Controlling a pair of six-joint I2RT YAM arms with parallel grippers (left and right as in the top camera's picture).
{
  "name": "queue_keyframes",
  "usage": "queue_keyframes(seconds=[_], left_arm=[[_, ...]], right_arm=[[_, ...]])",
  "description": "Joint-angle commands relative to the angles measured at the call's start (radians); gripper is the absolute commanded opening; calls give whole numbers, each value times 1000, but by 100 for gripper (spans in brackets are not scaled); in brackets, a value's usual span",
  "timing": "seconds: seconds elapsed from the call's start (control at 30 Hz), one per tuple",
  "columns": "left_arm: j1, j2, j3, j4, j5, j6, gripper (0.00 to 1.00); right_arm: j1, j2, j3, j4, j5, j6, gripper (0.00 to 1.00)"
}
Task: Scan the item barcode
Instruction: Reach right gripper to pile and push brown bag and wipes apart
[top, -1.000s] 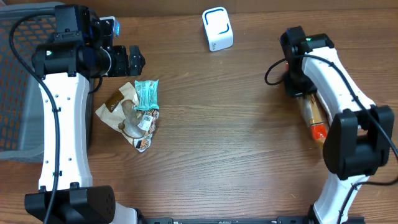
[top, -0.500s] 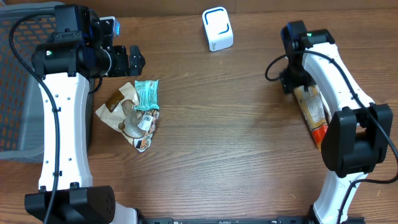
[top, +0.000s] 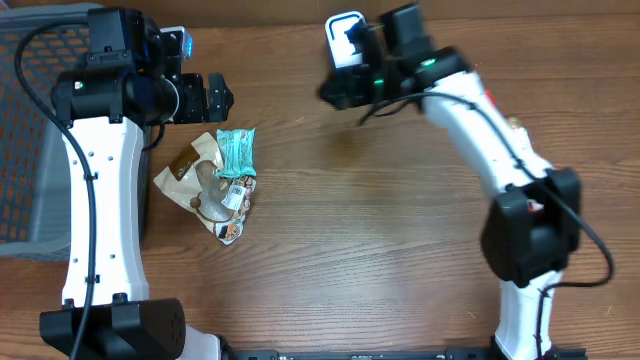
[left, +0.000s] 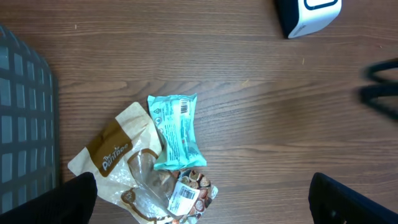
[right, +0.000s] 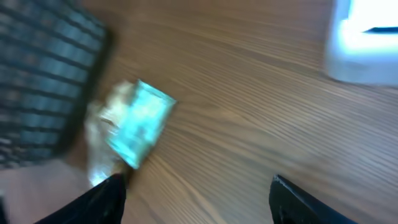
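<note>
Overhead: left gripper (top: 215, 97) and right gripper (top: 335, 92) are spread, empty; teal foil packet (top: 237, 152), left of white boxy plastic scanner (top: 342, 35), should be pinched edgewise.

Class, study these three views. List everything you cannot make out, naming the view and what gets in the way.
1. Print on the teal packet: right wrist view, smeared by motion blur.
2. Scanner: overhead, partly covered by the right gripper; left wrist view, cut by the top edge.
3. Label on the clear pouch: overhead, too small.
4. Basket: overhead, cut by the left edge.
</note>
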Motion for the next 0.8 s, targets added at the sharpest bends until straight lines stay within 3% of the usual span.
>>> queue_keyframes(seconds=[0.0, 0.23, 0.6, 0.77], left_arm=[[-6, -1, 15, 3, -2, -6, 100], [-6, -1, 15, 3, -2, -6, 100], [-6, -1, 15, 3, -2, -6, 100], [-6, -1, 15, 3, -2, -6, 100]], right_arm=[[93, 72, -18, 78, -53, 193, 72], [232, 179, -16, 235, -46, 248, 71], [335, 221, -16, 159, -19, 154, 71], [384, 260, -18, 106, -19, 150, 62]])
